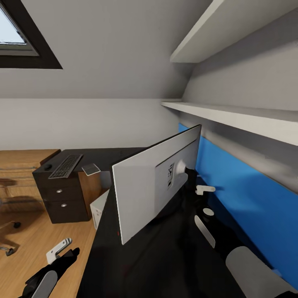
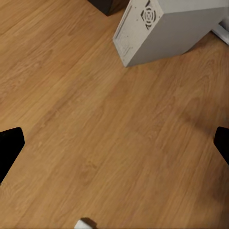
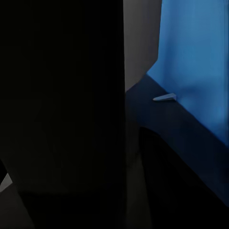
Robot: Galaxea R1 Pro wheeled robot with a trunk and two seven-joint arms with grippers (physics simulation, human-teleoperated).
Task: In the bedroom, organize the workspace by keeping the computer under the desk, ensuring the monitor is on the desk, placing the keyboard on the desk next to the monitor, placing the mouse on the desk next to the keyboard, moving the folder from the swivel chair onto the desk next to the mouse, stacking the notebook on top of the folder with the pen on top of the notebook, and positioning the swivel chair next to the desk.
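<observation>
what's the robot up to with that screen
The robot's right arm reaches behind the wide white flat monitor, which stands tilted on the dark desk by the blue wall panel; its gripper is hidden near the stand, so the grip cannot be confirmed. The left gripper hangs open over the wooden floor. The white computer tower sits on the floor by the desk. A grey keyboard and black mouse rest on the far dark drawer unit.

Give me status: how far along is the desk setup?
Looks done: monitor stands on the desk, keyboard and mouse lie on its far end, and the computer is on the floor beside it. In hand: right arm reaches behind the monitor; grip unclear. Left: folder, notebook, pen, chair.
</observation>
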